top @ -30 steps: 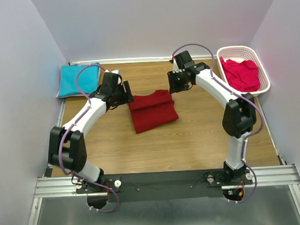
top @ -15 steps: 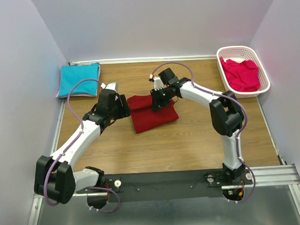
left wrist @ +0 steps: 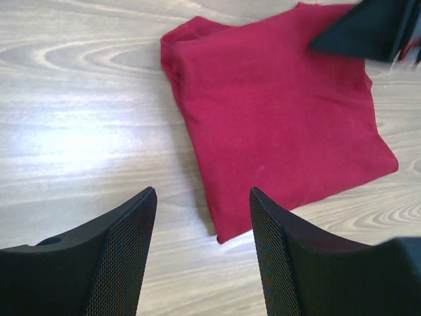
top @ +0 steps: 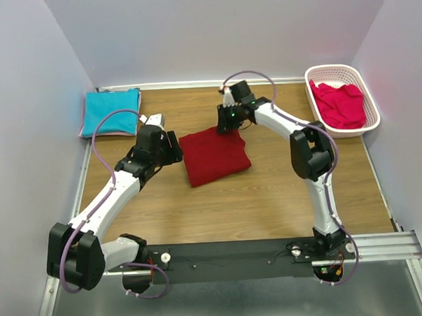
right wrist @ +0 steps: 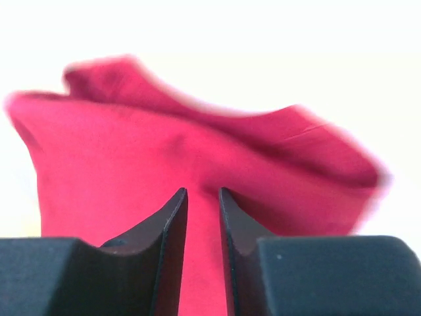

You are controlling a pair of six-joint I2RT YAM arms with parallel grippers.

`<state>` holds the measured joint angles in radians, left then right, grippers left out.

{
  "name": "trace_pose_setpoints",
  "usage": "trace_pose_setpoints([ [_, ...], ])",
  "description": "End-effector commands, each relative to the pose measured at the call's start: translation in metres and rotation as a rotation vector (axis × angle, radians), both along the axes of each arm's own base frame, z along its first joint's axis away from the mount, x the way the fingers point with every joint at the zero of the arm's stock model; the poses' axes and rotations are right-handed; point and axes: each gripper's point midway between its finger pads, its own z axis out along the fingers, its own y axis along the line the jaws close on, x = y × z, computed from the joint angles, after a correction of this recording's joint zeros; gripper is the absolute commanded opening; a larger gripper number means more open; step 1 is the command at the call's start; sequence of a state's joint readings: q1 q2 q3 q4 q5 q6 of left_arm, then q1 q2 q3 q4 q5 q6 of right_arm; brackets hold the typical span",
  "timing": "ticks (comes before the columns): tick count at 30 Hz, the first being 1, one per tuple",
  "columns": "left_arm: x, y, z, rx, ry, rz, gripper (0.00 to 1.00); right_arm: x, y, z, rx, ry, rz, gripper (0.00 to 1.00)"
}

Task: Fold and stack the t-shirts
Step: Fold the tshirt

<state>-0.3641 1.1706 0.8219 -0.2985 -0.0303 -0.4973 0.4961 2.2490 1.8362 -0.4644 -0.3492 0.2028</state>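
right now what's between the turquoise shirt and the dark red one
The left fingers, open, and that arm's purple cable, over bare wooden table; the top external view shows it.

Dark red t-shirt (top: 214, 156) folded, lying flat on the wooden table (top: 282, 190), about mid-table. Left gripper (top: 175, 147) just beside its left edge; right gripper (top: 227, 124) at its far edge (finger spacing too small to read from up here). Turquoise t-shirt (top: 109, 112) folded in far left corner. Pinkish-red t-shirt (top: 340, 105) crumpled inside white basket (top: 333, 68), far right, well apart from both grippers.
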Motion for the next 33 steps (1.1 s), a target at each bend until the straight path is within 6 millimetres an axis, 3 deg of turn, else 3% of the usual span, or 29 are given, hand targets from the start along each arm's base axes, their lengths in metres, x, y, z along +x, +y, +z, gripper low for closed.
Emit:
trace_pose_setpoints([
  [1, 0.017, -0.01, 0.001, -0.021, -0.031, -0.015, 0.66, 0.058, -0.034, 0.03, 0.047, -0.088, -0.161, 0.34],
  [4, 0.03, -0.024, -0.001, -0.065, -0.027, -0.039, 0.64, 0.05, -0.03, 0.054, 0.119, -0.091, -0.111, 0.37],
  [8, 0.049, -0.046, -0.003, -0.121, -0.019, -0.088, 0.59, 0.025, -0.013, 0.066, 0.242, -0.03, -0.017, 0.38],
  [13, 0.083, -0.06, -0.029, -0.116, 0.034, -0.095, 0.43, 0.013, 0.004, 0.056, 0.366, 0.019, 0.036, 0.38],
  [16, 0.102, -0.061, -0.056, -0.095, 0.08, -0.074, 0.36, 0.015, 0.007, 0.042, 0.417, 0.054, 0.035, 0.38],
  [17, 0.106, -0.06, -0.064, -0.093, 0.097, -0.071, 0.34, 0.013, 0.007, 0.027, 0.438, 0.11, 0.027, 0.38],
  [22, 0.127, -0.038, -0.109, -0.084, 0.168, -0.007, 0.24, 0.032, -0.023, -0.013, 0.506, 0.173, -0.073, 0.38],
  [24, 0.128, -0.032, -0.128, -0.101, 0.208, 0.006, 0.22, 0.042, -0.041, -0.026, 0.514, 0.191, -0.111, 0.38],
  [25, 0.128, -0.028, -0.134, -0.117, 0.229, 0.02, 0.21, 0.045, -0.053, -0.044, 0.511, 0.221, -0.142, 0.38],
  [28, 0.126, -0.03, -0.155, -0.156, 0.29, 0.001, 0.2, 0.044, -0.067, -0.066, 0.524, 0.287, -0.174, 0.38],
  [30, 0.128, -0.033, -0.152, -0.166, 0.287, -0.016, 0.2, 0.043, -0.071, -0.065, 0.519, 0.282, -0.176, 0.38],
  [32, 0.137, -0.036, -0.137, -0.173, 0.236, -0.028, 0.2, 0.044, -0.073, -0.05, 0.515, 0.246, -0.176, 0.38],
  [33, 0.14, -0.037, -0.124, -0.18, 0.207, -0.037, 0.23, 0.046, -0.073, -0.029, 0.522, 0.208, -0.168, 0.38],
])
